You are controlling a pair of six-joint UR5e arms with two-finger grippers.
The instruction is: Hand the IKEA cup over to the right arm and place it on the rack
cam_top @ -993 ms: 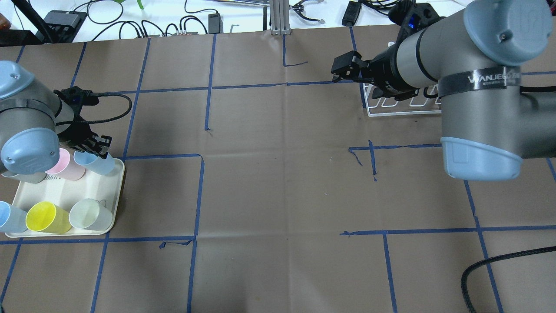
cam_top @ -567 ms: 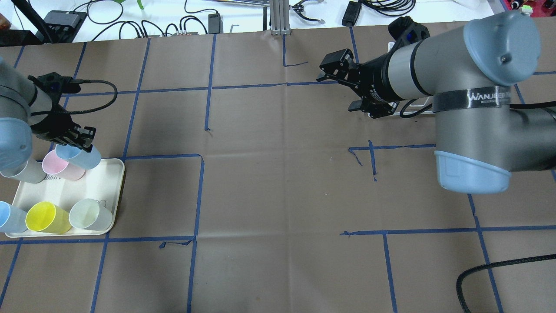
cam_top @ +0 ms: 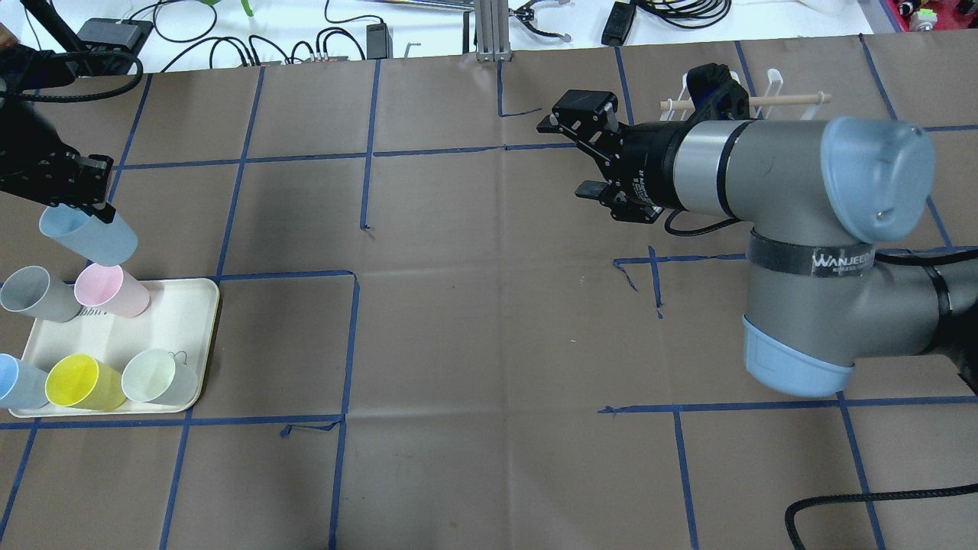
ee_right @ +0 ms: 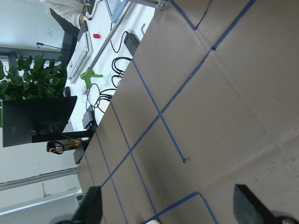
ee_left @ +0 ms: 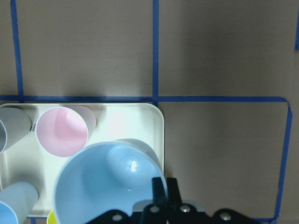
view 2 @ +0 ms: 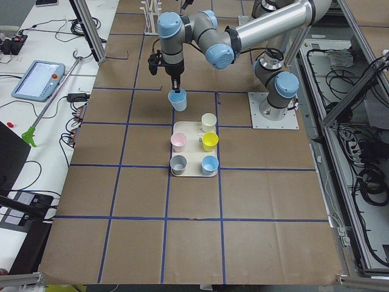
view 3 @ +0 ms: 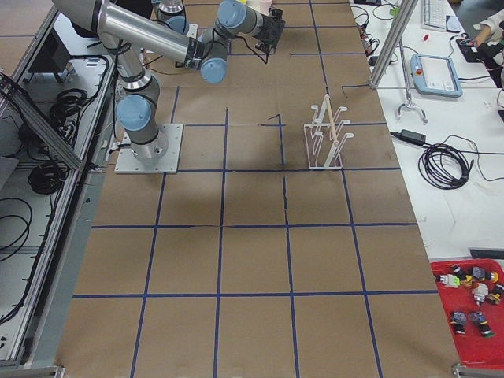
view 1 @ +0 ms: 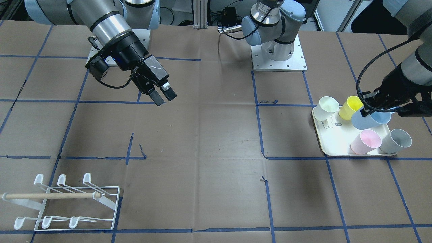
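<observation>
My left gripper (cam_top: 90,208) is shut on the rim of a light-blue cup (cam_top: 88,237) and holds it tilted in the air, just beyond the far edge of the cream tray (cam_top: 179,317). The left wrist view shows one finger inside the cup (ee_left: 107,182) and one outside. The front view shows the same grip on the cup (view 1: 371,119). The right arm (cam_top: 764,176) reaches toward the table's middle; its gripper (cam_top: 567,156) is open and empty, far from the cup. The white wire rack (view 1: 64,202) stands empty at the far right, partly behind the right arm in the overhead view (cam_top: 764,99).
The tray holds several other cups: grey (cam_top: 34,294), pink (cam_top: 111,290), blue (cam_top: 15,382), yellow (cam_top: 80,382) and pale white (cam_top: 157,376). Blue tape lines grid the brown table. Cables and boxes lie along the far edge (cam_top: 344,34).
My left gripper has lifted the blue cup off the tray and carried it up and away. The right arm has swung inward, off the rack, its gripper open throughout.
</observation>
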